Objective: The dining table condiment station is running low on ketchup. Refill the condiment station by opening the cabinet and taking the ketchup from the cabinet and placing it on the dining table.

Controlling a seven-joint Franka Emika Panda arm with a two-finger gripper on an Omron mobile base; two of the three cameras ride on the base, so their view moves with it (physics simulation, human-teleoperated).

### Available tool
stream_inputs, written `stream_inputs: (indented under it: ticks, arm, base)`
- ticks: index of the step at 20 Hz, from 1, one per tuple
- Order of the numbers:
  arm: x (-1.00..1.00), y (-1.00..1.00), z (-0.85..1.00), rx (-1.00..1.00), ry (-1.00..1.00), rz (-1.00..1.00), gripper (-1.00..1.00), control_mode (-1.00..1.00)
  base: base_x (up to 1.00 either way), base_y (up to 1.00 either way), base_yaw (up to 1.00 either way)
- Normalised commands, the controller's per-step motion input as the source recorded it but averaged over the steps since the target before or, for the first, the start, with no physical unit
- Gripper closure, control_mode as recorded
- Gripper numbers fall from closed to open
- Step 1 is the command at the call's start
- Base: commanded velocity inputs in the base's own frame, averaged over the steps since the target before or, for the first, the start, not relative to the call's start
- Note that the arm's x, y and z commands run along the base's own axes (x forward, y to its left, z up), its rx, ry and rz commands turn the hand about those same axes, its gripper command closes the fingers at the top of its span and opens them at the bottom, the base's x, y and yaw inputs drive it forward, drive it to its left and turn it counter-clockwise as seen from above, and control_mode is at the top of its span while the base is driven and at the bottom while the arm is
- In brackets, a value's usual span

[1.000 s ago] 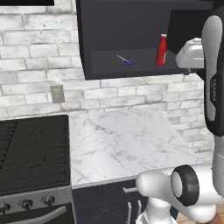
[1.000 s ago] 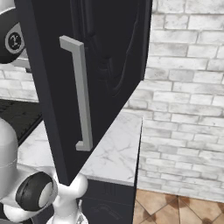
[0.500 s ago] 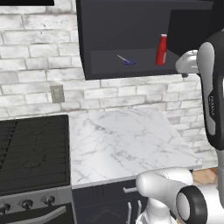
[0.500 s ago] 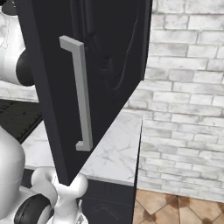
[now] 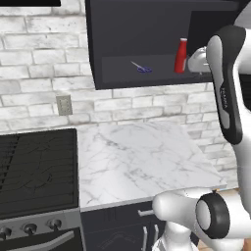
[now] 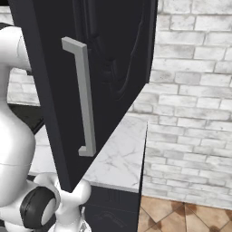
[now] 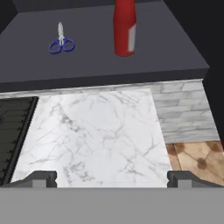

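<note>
Ketchup point(image 5: 181, 55) stood upright on the floor of the open cabinet point(image 5: 122, 73), toward its right end, well apart from a pair of blue-handled scissors point(image 5: 141, 68) lying flat to its left. In the hand view the red bottle point(image 7: 124, 27) rose near the top of the frame, with the scissors point(image 7: 61, 43) off to its left on the same dark shelf point(image 7: 87, 65). The gripper point(image 7: 112, 178) hung in front of the cabinet and above the marble counter point(image 7: 96, 135), its jaws spread as wide as they go and holding nothing; both dark fingertips point(image 7: 41, 178) stood far apart at the bottom edge. The cabinet door point(image 6: 104, 68) stood swung out, its long silver handle point(image 6: 84, 97) facing the right base camera. A black stove point(image 5: 37, 171) sat just beside the counter point(image 5: 142, 162) on the left. Brick wall point(image 6: 190, 90) ran behind.
</note>
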Motion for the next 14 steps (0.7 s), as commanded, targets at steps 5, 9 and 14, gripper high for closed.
stream_inputs:
  ticks: [5,9,14]
  arm:
    - [0.56,0.00,-0.04,0.00,0.00,0.00,-1.00,-1.00]
    - [0.54,0.00,-0.17,-0.02,0.00,0.00,-1.00,-1.00]
    - [0.51,0.00,-0.06,0.00,-0.02,0.00,-1.00,-1.00]
  base:
    - [0.00,0.00,0.00]
    - [0.00,0.00,0.00]
    - [0.00,0.00,0.00]
